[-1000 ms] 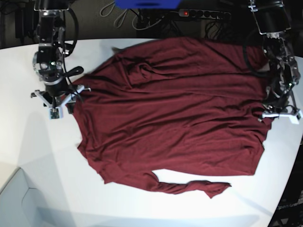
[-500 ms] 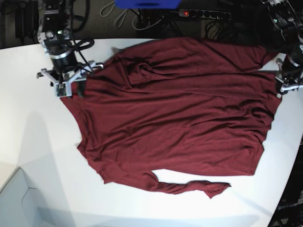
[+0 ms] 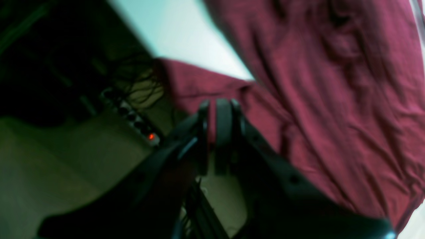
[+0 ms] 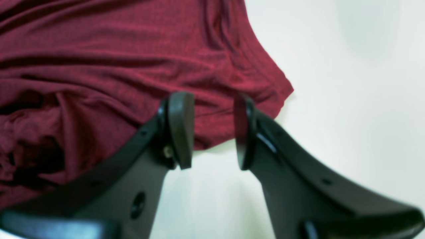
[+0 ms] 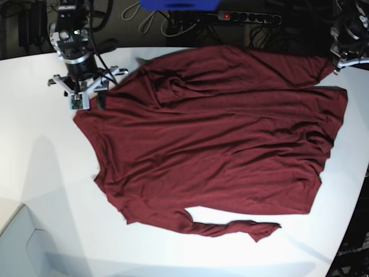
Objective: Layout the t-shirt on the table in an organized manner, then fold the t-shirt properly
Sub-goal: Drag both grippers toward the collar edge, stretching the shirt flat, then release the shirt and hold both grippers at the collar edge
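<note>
From the base view you see the wrinkled dark maroon fabric t-shirt (image 5: 219,138) spread across the middle of the glossy white curved-edge counter (image 5: 40,173), body wide, one long sleeve trailing toward 5 o'clock along the near edge. A bunched fold sits in the cloth near 11 o'clock of the shirt.

Right hand (image 5: 86,95): in the base view it sits at 10 o'clock of the shirt, just at the cloth's corner. Only the right wrist view shows you the gap: the two black pads (image 4: 181,129) stand moderately apart, with a hemmed corner of the shirt (image 4: 132,66) lying beyond them and bare counter (image 4: 348,99) to the side. You cannot tell from that view whether the pads touch the cloth; nothing is pinched between them.

Left hand (image 5: 349,57): in the base view it is cut by the frame edge at 2 o'clock of the shirt, beside the upper corner. The left wrist view, though blurred, shows the fingertips (image 3: 219,119) pressed nearly together, the shirt (image 3: 332,99) behind them; whether any cloth is caught between them you cannot tell. That view also shows a dark power strip with a red light (image 3: 132,121) off the counter's edge, seen in the base view at 12 o'clock (image 5: 248,17).
</note>
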`<act>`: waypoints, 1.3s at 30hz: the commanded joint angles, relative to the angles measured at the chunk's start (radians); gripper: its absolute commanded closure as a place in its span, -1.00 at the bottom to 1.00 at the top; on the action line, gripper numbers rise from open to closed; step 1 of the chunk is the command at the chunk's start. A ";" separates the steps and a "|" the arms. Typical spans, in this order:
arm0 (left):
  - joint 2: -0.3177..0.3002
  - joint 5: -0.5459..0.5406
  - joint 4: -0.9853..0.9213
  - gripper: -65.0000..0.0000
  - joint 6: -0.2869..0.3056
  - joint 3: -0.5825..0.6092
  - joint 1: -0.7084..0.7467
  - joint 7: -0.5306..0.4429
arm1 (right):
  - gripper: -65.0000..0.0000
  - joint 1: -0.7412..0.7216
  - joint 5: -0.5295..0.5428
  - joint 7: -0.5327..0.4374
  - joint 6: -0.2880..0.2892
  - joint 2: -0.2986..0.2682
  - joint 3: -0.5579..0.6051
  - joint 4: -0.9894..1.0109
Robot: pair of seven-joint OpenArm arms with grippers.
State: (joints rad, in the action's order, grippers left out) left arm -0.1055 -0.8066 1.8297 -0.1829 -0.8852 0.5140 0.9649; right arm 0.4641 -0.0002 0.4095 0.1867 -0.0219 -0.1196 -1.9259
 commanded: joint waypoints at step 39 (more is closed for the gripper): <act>-0.110 0.332 -0.353 0.90 -0.004 0.329 -0.380 -0.218 | 0.40 0.026 0.001 -0.017 -0.002 -0.008 0.005 -0.014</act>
State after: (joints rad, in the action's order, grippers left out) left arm -0.2024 -0.4721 1.4628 -0.1867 -0.5552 0.1413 0.7567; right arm 0.4885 -0.0010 0.4183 0.1871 -0.0250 -0.1112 -1.9236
